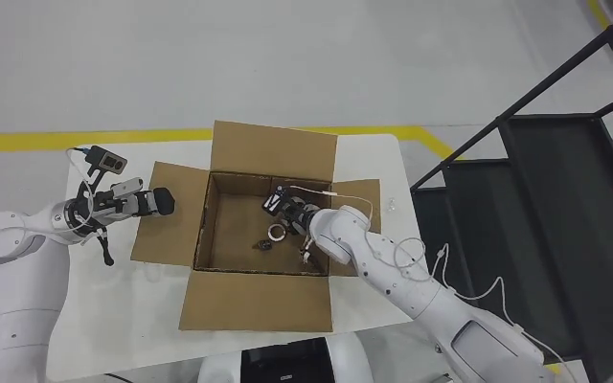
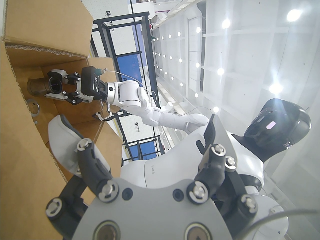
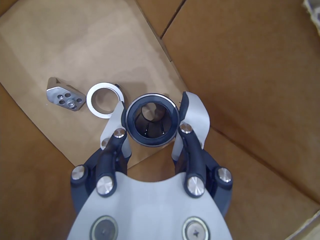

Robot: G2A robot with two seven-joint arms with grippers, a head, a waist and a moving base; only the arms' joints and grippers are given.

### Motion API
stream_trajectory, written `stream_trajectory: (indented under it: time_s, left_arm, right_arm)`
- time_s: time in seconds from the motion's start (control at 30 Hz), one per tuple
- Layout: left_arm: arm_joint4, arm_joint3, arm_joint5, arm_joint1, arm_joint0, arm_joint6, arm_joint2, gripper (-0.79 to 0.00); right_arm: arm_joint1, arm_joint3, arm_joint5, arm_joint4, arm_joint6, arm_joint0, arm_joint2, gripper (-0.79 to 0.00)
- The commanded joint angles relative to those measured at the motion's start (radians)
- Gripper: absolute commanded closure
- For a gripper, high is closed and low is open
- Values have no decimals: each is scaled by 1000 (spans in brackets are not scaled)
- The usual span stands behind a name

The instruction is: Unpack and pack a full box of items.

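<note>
Firmly clamps the right end effector [image 3: 153,103] across the barrel of a linear bearing [image 3: 152,126], bore end-on to the wrist, low inside the cardboard box [image 1: 273,151], probably to set it down there. Finds a shaft collar [image 3: 91,101] just beside the bearing at 7 o'clock in the top view, and a drilled metal bracket [image 3: 63,94] beyond it, both flat on the box floor. Holds the left end effector [image 1: 163,202], fingers apart and empty, by the 9 o'clock flap over the tabletop [image 1: 124,297], likely out of the way.
</note>
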Motion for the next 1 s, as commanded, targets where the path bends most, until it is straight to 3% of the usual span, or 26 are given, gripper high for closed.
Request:
stream_trajectory:
  time_s: [0.0,0.07,0.1,0.13,0.6,0.97]
  left_arm:
    - [0,0,0,0,0,0,0,-785]
    - [0,0,0,0,0,0,0,-785]
    - [0,0,0,0,0,0,0,-785]
    - [0,0,0,0,0,0,0,-785]
    - [0,0,0,0,0,0,0,-785]
    - [0,0,0,0,0,0,0,-785]
  right_arm:
    - [-2,6,2,0,1,2,2,-34]
    - [-3,6,3,1,3,1,7,-369]
    - [-4,1,4,2,3,-1,11,-677]
    - [-3,-6,4,1,4,-4,16,-785]
    - [42,-312,-96,5,41,-153,160,-785]
    - [92,-609,-348,381,57,-332,392,-785]
